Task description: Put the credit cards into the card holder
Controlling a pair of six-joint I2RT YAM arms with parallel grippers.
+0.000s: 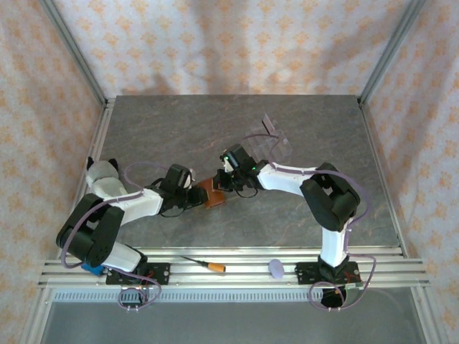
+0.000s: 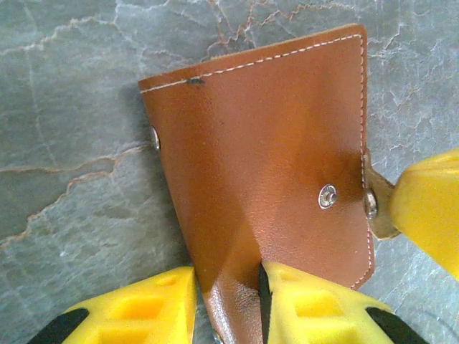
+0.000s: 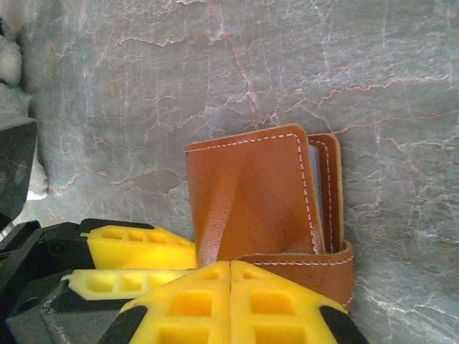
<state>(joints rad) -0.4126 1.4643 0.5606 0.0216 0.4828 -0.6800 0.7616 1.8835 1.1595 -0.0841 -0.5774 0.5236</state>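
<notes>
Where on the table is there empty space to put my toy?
Bare grey tabletop lies left of the clear plastic tray, and between the brown leather wallet and the front rail. Crowded: the middle, where left gripper and right gripper grip the wallet.

White left arm (image 1: 136,204) and right arm (image 1: 287,175) are angling inward mid-frame; left yellow-fingered gripper (image 2: 228,290) is pinching the brown leather wallet (image 2: 265,165), right yellow-fingered gripper (image 3: 230,279) is sitting fully closed.
</notes>
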